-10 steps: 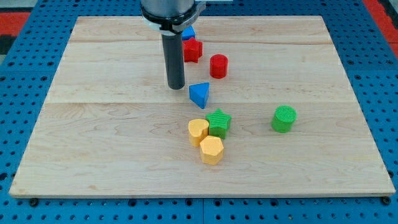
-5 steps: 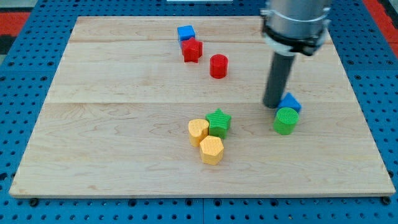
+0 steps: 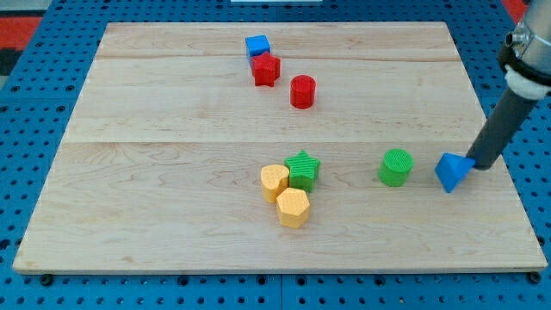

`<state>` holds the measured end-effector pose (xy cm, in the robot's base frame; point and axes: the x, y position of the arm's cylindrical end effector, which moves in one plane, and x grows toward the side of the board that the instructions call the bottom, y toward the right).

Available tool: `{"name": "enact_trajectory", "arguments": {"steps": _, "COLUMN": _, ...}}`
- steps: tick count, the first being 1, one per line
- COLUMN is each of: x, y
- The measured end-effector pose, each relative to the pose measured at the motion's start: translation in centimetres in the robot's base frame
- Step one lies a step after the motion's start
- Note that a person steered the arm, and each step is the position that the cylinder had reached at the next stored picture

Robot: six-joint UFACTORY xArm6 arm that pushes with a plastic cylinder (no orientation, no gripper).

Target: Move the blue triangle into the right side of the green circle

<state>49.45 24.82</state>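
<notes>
The blue triangle lies on the wooden board to the right of the green circle, with a small gap between them. My rod comes down from the view's top right, and my tip rests at the triangle's right edge, touching or nearly touching it. The green circle stands upright at the board's right middle.
A green star, a yellow heart-like block and a yellow hexagon cluster at the centre bottom. A blue cube, a red star-like block and a red cylinder sit near the top. The board's right edge is close to my tip.
The blue triangle has gone from the board's centre, past the top of the green circle, to the circle's right side. My rod swept from the view's left to the far right.
</notes>
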Motion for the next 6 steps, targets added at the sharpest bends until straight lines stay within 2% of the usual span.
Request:
{"name": "enact_trajectory", "arguments": {"steps": 1, "x": 1.8, "y": -2.7}}
{"name": "enact_trajectory", "arguments": {"steps": 2, "x": 0.0, "y": -6.2}}
{"name": "enact_trajectory", "arguments": {"steps": 4, "x": -3.9, "y": -6.7}}
{"name": "enact_trajectory", "arguments": {"steps": 6, "x": -4.3, "y": -7.2}}
